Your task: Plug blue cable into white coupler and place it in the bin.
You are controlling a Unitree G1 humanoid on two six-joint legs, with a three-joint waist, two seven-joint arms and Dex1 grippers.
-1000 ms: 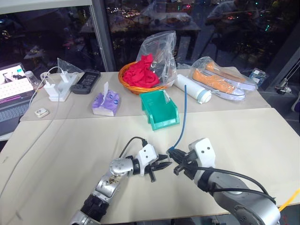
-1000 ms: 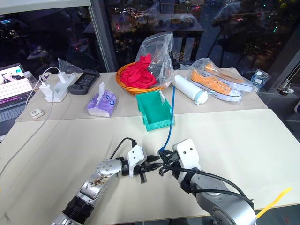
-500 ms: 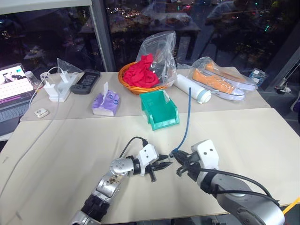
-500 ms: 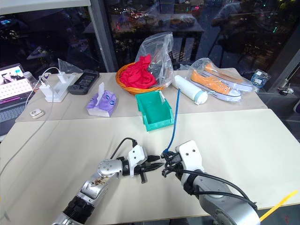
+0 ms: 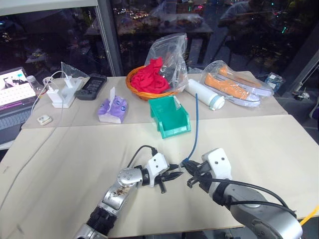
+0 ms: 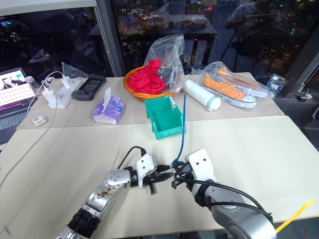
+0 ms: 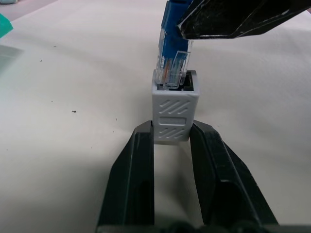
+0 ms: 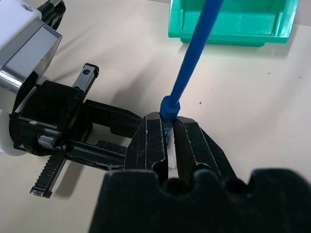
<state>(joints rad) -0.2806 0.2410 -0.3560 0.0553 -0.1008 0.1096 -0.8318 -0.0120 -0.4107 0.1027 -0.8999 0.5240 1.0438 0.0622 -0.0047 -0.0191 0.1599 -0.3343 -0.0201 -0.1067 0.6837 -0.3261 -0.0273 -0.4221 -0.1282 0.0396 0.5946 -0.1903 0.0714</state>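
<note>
**Plug at the coupler's mouth, both hands gripping**

The left hand (image 7: 172, 145) is clamped on the white coupler (image 7: 173, 112), one black finger (image 7: 133, 179) on each side of its lower half, its open socket facing away from the hand. The right hand (image 8: 167, 138) is closed tight on the plug (image 7: 171, 60) of the blue cable (image 5: 195, 127). The clear plug tip sits at the socket's mouth, tilted, partly in. The two hands meet nose to nose above the near middle of the surface (image 5: 259, 144). From the right hand the cable rises up and away, its free end ending in front of the bin (image 5: 169, 117). The bin stands on the surface well beyond the hands, open side towards them.
</note>
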